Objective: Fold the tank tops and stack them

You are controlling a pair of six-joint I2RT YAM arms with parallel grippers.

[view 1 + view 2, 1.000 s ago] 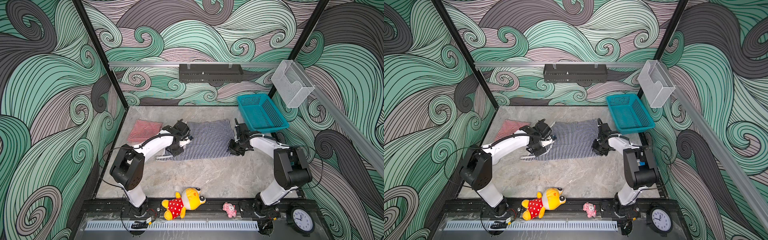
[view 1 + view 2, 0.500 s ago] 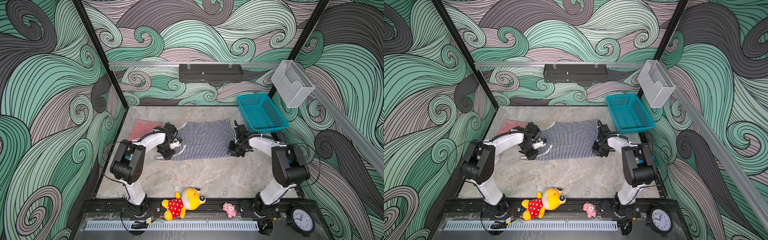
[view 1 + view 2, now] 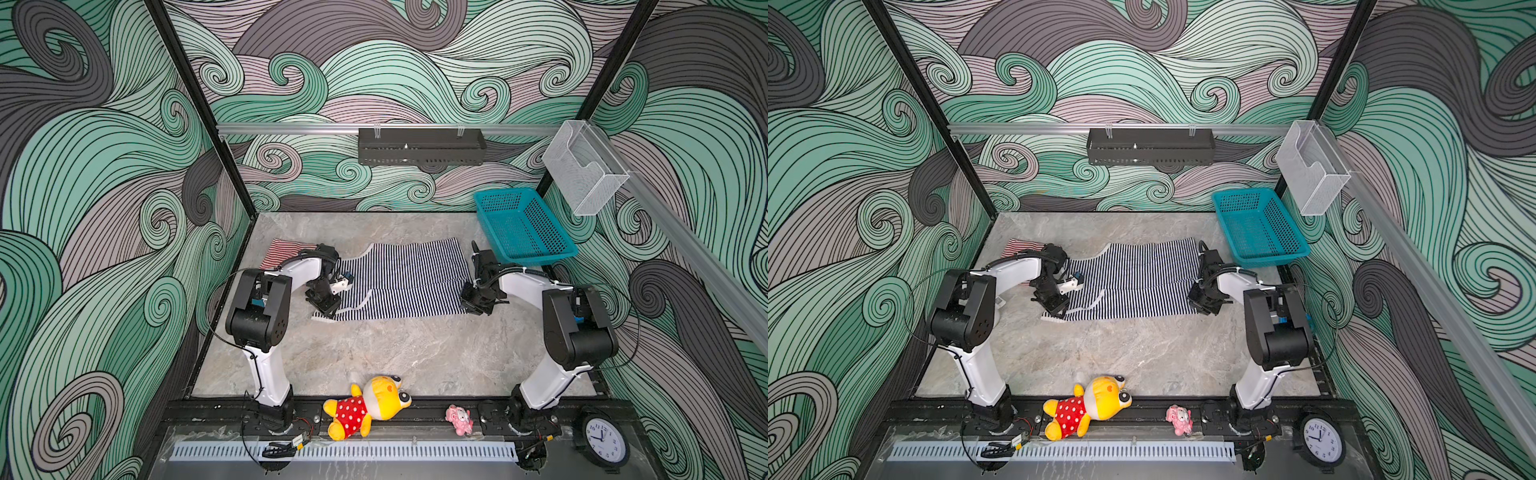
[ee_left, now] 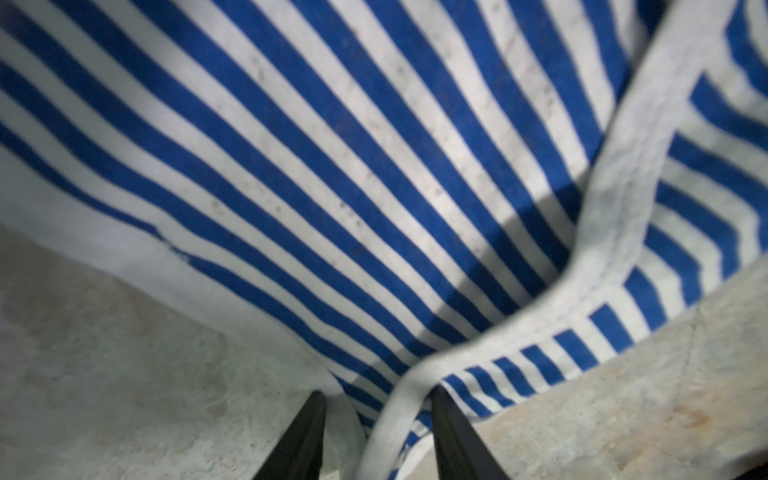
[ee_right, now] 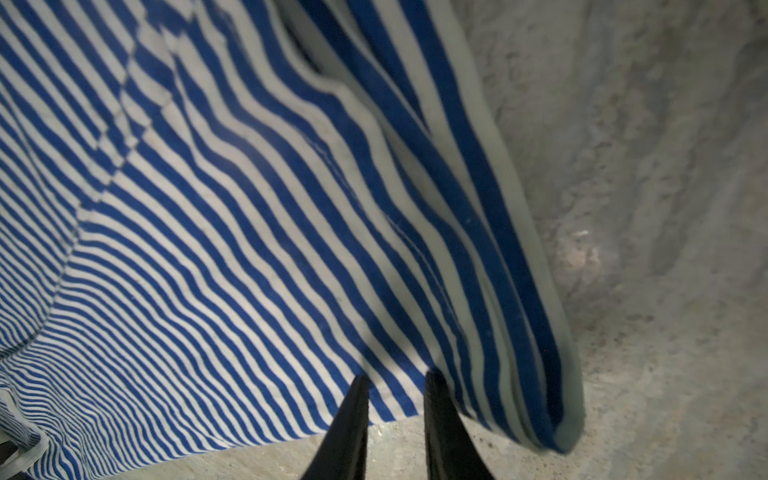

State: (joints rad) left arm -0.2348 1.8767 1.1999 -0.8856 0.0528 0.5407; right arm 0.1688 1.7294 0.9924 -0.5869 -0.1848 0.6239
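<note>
Two grippers pinching navy top (image 3: 405, 280) edges, left gripper (image 4: 376, 432) gripping strap, right gripper (image 5: 395, 399) gripping hem, bare table (image 3: 399, 353) lying nearer.

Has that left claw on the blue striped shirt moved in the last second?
Yes. The left gripper has slid along the navy tank top leftward to its near-left corner.

Navy-and-white tank top (image 3: 1133, 282): spread flat mid-table, part-folded lengthwise. Red-and-white tank top (image 3: 1020, 250): folded, far left, partly behind the left arm. Left gripper (image 3: 1055, 306): at the navy top's near-left strap. Right gripper (image 3: 1200, 302): at its near-right corner. Teal basket (image 3: 1258, 228): far right. Yellow plush toy (image 3: 1088, 407), pink toy (image 3: 1179, 419), clock (image 3: 1318, 437): front rail.
</note>
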